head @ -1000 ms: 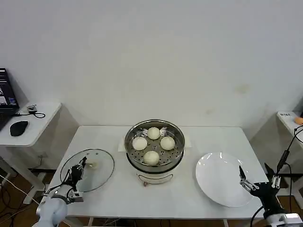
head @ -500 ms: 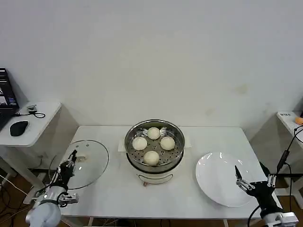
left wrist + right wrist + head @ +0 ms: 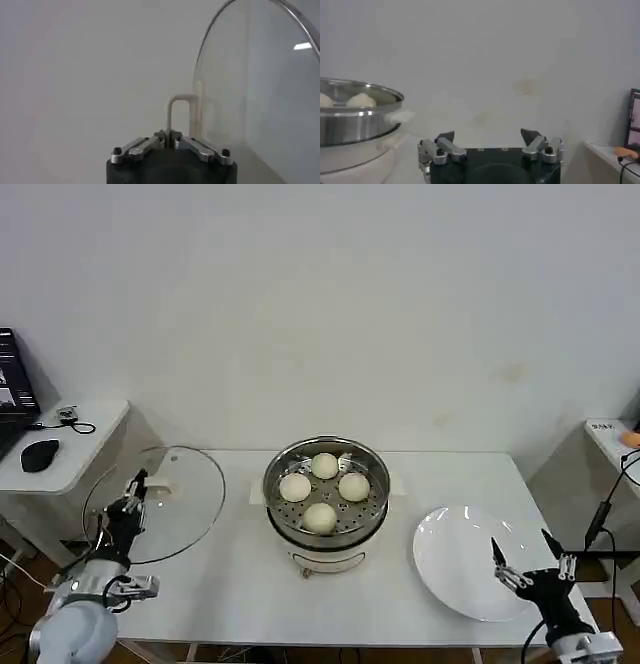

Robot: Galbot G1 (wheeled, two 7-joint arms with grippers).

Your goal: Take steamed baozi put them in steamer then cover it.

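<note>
The steamer (image 3: 327, 524) stands at the table's middle, a shiny steel pot on a white base, with several cream-white baozi (image 3: 320, 517) on its perforated tray. Its steel rim (image 3: 360, 112) also shows in the right wrist view, with baozi tops (image 3: 362, 100) above it. My left gripper (image 3: 130, 496) is shut on the pale bar handle (image 3: 179, 117) of the cover (image 3: 160, 504), a clear glass lid held tilted in the air off the table's left edge. My right gripper (image 3: 523, 559) hangs open and empty at the table's front right, over the white plate's near rim.
A flat white plate (image 3: 470, 559) lies to the right of the steamer. A side table with a black mouse (image 3: 39, 455) stands at the far left. Another small table edge (image 3: 612, 439) shows at the far right.
My left gripper has lifted the cover off the table and carried it up and to the left, tilting it. The right gripper has hardly moved.
</note>
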